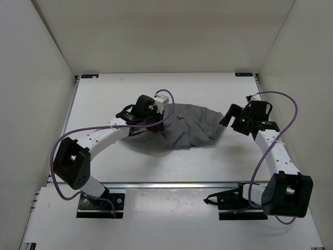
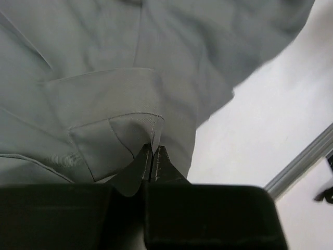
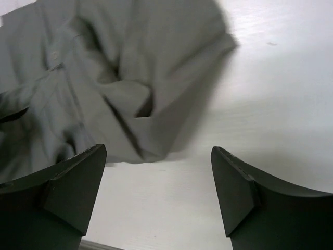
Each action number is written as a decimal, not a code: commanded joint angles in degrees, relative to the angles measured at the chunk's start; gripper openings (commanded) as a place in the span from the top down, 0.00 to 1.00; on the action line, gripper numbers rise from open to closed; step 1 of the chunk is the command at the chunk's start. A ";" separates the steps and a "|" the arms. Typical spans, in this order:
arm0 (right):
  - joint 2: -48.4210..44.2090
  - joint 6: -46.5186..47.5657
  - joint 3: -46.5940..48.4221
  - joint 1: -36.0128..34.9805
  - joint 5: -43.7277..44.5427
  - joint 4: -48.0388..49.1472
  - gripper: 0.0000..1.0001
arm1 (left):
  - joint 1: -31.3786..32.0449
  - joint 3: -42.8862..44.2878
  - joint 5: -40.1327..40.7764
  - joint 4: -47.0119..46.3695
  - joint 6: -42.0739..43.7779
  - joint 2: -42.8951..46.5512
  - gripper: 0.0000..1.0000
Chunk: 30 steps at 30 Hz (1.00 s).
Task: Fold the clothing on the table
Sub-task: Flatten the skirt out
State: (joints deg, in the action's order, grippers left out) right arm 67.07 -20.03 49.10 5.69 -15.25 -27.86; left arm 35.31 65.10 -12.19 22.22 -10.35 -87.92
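Overhead view of a soft, wrinkled medium-grey fabric garment point(image 1: 193, 127) lying in a loose heap at the centre of the frame, on the large flat white rectangular counter point(image 1: 208, 164). It lies well clear of the counter's edges. The left end effector point(image 1: 149, 124) meets the heap's left margin, just left of centre frame, and the cloth beneath it bunches into a shadowed lip. In the left wrist view this end effector point(image 2: 153, 159) appears at lower centre with its two dark fingers pressed together. A small folded flap of the garment point(image 2: 119, 94) is pinched between the tips, and the rest of the cloth fills the upper left of the frame. Bare counter point(image 2: 250, 135) shows to the right, and a thin grey metal edge rail point(image 2: 302, 162) crosses the lower right corner. The right end effector point(image 1: 230, 116) stands right of centre in the overhead view, just beside the heap's right edge. In the right wrist view this end effector point(image 3: 156, 152) has its dark fingers spread wide at the lower corners. Nothing lies between them but white counter point(image 3: 270, 94). The garment point(image 3: 130, 67) fills the upper left of that frame, its nearest creased corner lying just above the gap.
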 commanded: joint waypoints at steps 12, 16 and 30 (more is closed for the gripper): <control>32.66 6.58 35.52 -21.15 2.23 -2.36 0.28 | -2.35 -9.64 -2.67 2.66 0.42 11.19 0.99; 40.67 7.99 41.07 -24.23 3.30 -5.01 0.25 | -3.49 -11.31 -2.49 3.00 0.24 12.51 0.99; 46.83 9.93 40.02 -29.95 -5.31 -1.15 0.21 | -5.43 -15.79 -3.81 0.64 -0.64 13.83 1.00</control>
State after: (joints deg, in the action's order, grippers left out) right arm 113.03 -11.55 88.82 -22.37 -17.32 -31.33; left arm 29.87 49.67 -14.52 24.16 -10.59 -75.96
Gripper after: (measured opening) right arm 0.785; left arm 0.037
